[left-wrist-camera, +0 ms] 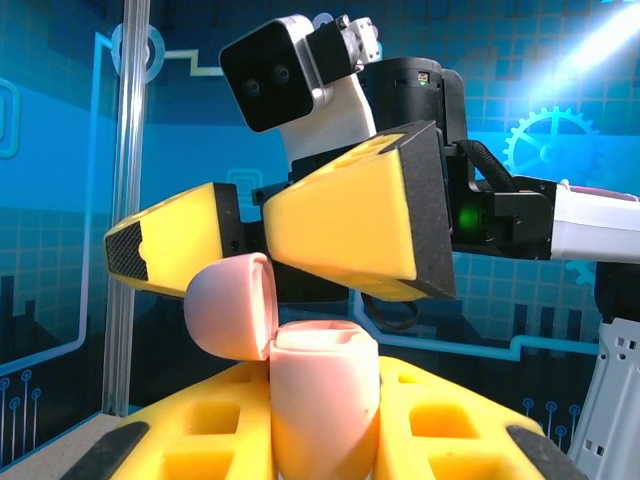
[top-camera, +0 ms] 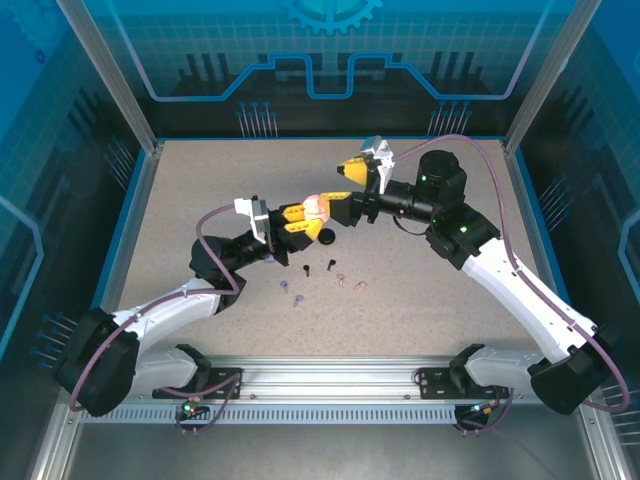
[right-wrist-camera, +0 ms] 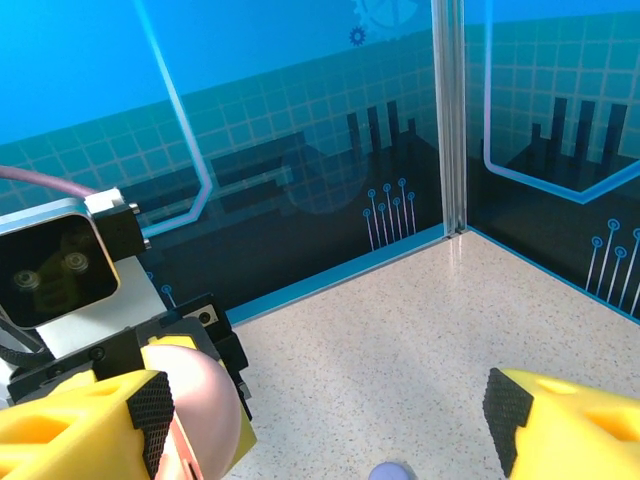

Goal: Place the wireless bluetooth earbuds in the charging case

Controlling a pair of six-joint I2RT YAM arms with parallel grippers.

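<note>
- The left gripper has its jaws pressed tight on the pink case. It holds the case up in the air over the middle of the worktop.
- The lid of the case is flipped open. In the left wrist view it leans over toward 10 o'clock. The little cups inside are hidden from here.
- The right gripper has its jaws spread wide, with nothing in them. Its yellow fingers sit just above the open lid. I cannot tell if one touches it.
- The earbuds lie loose on the worktop, at 6 o'clock from the held case in the top view. None is in the case yet.
- The black pair is nearest the case. The lilac pair is toward 7 o'clock, and the pale pink pair toward 5 o'clock.
- A black case lies on the worktop at 5 o'clock, just beside the held one.
- Each earbud looks tiny, light, hard and smooth, so I think it can slip, roll or pop out of a pinch.
- My guess is to take one by its round head, with the stem free to point down into its cup.
- The pale pink pair likely belongs in this case.
- The case is round and shiny too, so it may twist if pushed hard. A soft, slow push should be best.
</note>
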